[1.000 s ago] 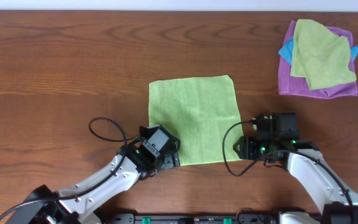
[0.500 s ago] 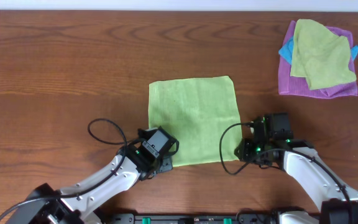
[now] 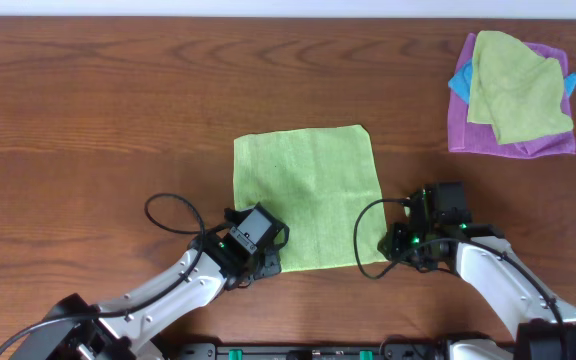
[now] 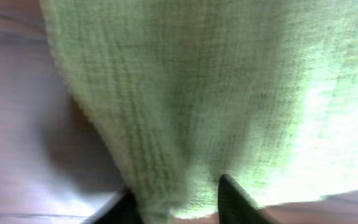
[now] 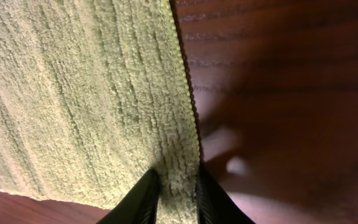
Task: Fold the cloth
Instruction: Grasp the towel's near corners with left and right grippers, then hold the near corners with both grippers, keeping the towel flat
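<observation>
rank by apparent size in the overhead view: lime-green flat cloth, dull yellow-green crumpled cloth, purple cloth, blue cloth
lime-green cloth
purple cloth and dull yellow-green cloth: unsure, one overlaps the other
blue cloth, only edges showing

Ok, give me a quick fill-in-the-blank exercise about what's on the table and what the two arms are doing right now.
1. The left end effector and right end effector are each part open at a near ____ of the lime-green cloth.
2. The yellow-green cloth lies toward the far ____ side of the table.
3. The largest cloth beneath it is coloured ____.
Missing words: corner, right, purple.
</observation>
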Motion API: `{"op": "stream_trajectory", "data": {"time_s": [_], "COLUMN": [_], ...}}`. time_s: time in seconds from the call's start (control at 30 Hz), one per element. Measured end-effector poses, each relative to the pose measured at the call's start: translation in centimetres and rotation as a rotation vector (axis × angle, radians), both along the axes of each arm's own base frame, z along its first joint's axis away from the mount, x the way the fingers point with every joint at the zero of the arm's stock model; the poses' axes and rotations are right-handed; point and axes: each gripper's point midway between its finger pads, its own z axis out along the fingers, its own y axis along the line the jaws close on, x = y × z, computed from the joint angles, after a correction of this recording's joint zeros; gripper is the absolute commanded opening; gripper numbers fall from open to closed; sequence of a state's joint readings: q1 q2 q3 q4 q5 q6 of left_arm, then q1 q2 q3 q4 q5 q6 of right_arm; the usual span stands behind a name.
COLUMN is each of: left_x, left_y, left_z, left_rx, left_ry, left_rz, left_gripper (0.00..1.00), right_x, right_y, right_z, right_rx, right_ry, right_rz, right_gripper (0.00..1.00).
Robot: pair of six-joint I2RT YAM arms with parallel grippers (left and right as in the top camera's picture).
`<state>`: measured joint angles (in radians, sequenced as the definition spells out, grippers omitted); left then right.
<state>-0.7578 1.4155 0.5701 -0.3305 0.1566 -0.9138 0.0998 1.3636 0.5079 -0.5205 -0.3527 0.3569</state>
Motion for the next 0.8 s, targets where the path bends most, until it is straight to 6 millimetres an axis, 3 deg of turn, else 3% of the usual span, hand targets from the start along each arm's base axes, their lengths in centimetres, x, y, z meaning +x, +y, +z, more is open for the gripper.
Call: {"op": "stream_trajectory", "data": {"time_s": [0.1,0.23,0.57,0.8], "left_x": [0.1,-0.3,-4.0,-4.1], "left_y": [-0.4,-0.5,1.8,1.9], "left_z": [0.3,0.4,-0.1,-0.1], "left_rx": [-0.017,-0.021,0.063,0.071], "left_ry": [-0.003,0.018,0.187,0.188], "left_rz": [0.000,-0.008,-0.018,-0.016], "left_gripper": [0.74,0.74,0.74,0.71], "right_x": [-0.2,-0.5,-0.6,-0.6], "right_y": [0.1,0.1,0.1,0.0], "right_z": [0.0,0.0,0.0,-0.1], "right_rx": [0.007,0.012,0.009,0.008], "right_ry": [0.013,0.032,0.042,0.044], "right_rz": [-0.009,-0.026,-0.040,-0.040], "right_gripper": [0.27,0.26,0.22,0.21]}}
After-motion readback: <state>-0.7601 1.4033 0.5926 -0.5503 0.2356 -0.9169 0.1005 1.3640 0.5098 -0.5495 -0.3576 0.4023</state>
